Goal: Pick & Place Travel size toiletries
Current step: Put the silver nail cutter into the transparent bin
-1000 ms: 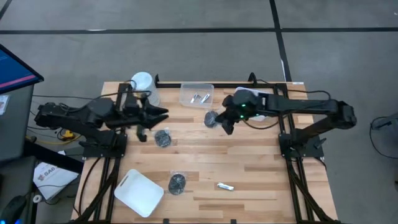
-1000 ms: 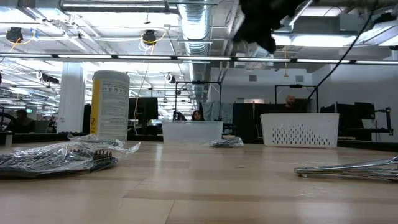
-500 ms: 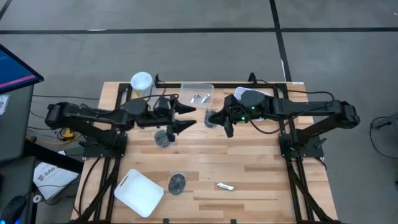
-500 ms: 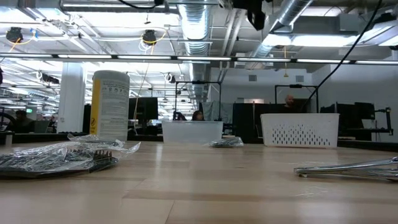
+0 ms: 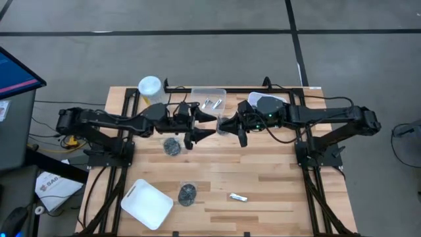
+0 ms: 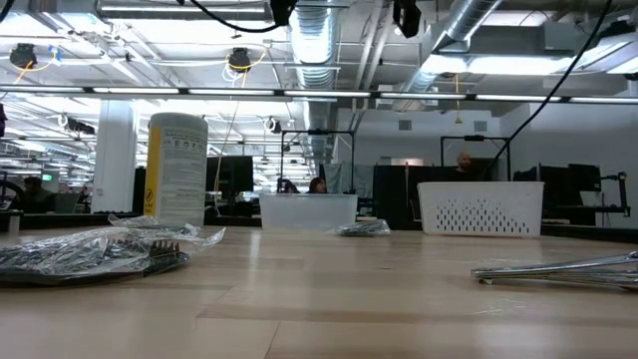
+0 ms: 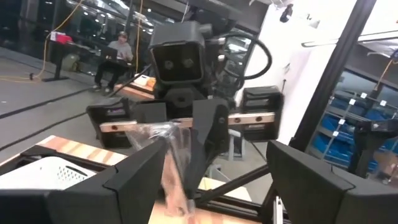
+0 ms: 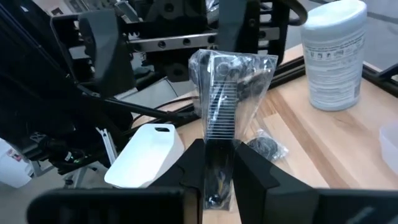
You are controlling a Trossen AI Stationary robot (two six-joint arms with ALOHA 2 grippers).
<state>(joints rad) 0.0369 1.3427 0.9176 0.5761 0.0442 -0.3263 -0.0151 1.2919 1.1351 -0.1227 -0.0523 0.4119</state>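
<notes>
wood table (image 5: 276, 178) — wrapped lumps (image 5: 172, 146) | metal tool | canister (image 5: 150, 89) | bins (image 5: 148, 204)

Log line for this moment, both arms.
left gripper: open, facing the packet | right gripper: shut on wrapped comb packet, mid-air | phase: handover pending

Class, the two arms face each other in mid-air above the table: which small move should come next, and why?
Probably the left tool should ease forward and close on the wrapped comb. Its fingers stand open on either side of the packet, which the right tool holds shut by one end, free end toward the left arm: a handover looks likely.
</notes>
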